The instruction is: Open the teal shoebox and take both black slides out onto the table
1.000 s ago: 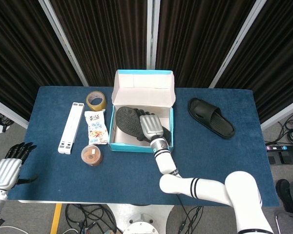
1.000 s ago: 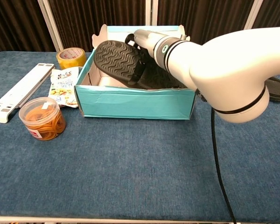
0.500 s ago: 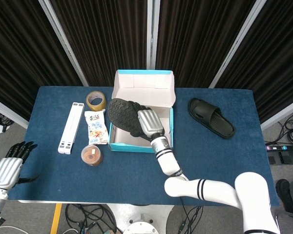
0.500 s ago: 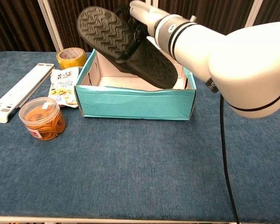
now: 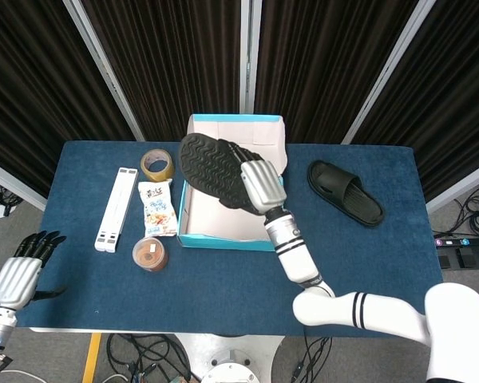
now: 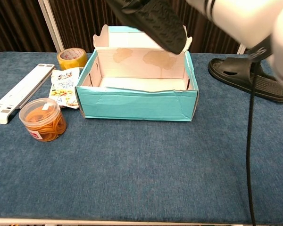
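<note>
The teal shoebox [image 5: 223, 238] [image 6: 137, 103] stands open at the table's middle, lid flap up at the back, its inside bare white. My right hand [image 5: 261, 182] holds a black slide [image 5: 214, 167] [image 6: 155, 21] high above the box, sole facing up and left. In the chest view only the slide's lower part shows at the top edge; the hand itself is cut off there. The other black slide [image 5: 346, 191] [image 6: 252, 77] lies on the table right of the box. My left hand [image 5: 17, 275] hangs open off the table's front left corner.
Left of the box lie a snack packet [image 5: 156, 209] [image 6: 66, 87], a tape roll [image 5: 156, 165] [image 6: 71, 58], a white bar-shaped stand [image 5: 116, 208] [image 6: 19, 92] and a clear tub of rubber bands [image 5: 149, 254] [image 6: 42, 119]. Blue cloth covers the table [image 6: 141, 174].
My right hand has lifted the black slide out of the box and carried it up and slightly right. The box now shows nothing inside. The left hand has barely moved.
</note>
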Robot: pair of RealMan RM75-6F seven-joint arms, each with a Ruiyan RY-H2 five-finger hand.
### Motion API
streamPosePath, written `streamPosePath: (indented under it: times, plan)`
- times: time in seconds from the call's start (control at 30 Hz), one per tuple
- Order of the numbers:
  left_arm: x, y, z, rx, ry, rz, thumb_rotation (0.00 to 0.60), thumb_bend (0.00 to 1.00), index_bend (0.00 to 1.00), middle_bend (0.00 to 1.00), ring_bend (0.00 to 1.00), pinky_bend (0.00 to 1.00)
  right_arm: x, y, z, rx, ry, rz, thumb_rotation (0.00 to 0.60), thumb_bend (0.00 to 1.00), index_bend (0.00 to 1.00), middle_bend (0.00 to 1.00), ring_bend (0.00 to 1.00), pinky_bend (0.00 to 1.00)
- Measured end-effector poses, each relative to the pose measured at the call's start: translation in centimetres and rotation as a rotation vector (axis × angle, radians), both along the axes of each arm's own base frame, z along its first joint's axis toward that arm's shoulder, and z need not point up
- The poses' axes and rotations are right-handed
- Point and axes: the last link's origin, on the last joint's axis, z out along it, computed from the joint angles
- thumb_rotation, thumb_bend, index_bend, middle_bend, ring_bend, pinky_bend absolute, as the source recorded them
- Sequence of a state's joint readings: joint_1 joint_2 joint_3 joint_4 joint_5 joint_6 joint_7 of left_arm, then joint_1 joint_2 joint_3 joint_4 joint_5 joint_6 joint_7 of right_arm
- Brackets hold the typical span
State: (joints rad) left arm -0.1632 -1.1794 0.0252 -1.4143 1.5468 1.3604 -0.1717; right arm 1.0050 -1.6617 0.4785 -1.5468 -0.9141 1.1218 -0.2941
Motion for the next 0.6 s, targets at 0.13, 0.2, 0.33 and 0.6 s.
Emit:
streamPosePath:
  times: [0.13, 0.2, 0.33, 0.6]
  plan:
    - [0.2, 0.1, -0.1, -0.003, -0.001, -0.008, 0.600, 0.12, 0.11, 0.06, 0.00, 0.06, -1.4, 0.4, 2.4, -0.053, 0.106, -0.010, 0.600, 0.30, 0.17, 0.37, 0.38, 0.59]
    - [0.3, 0.0, -0.2, -0.009, -0.001, -0.010, 0.600, 0.12, 0.11, 0.06, 0.00, 0.06, -2.4, 0.7, 3.7, -0.076, 0.166, -0.021, 0.600, 0.30, 0.17, 0.37, 0.38, 0.59]
    - [0.4, -0.1, -0.5, -0.018, -0.005, -0.013, 0.600, 0.12, 0.11, 0.06, 0.00, 0.06, -6.3, 1.7, 6.6, -0.111, 0.311, -0.089, 0.600, 0.30, 0.17, 0.37, 0.38, 0.59]
    - [0.7, 0.1, -0.5, -0.015, -0.003, -0.020, 0.600, 0.12, 0.11, 0.06, 0.00, 0.06, -16.4, 4.2, 7.5, -0.026, 0.445, -0.306, 0.600, 0.30, 0.17, 0.37, 0.38, 0.59]
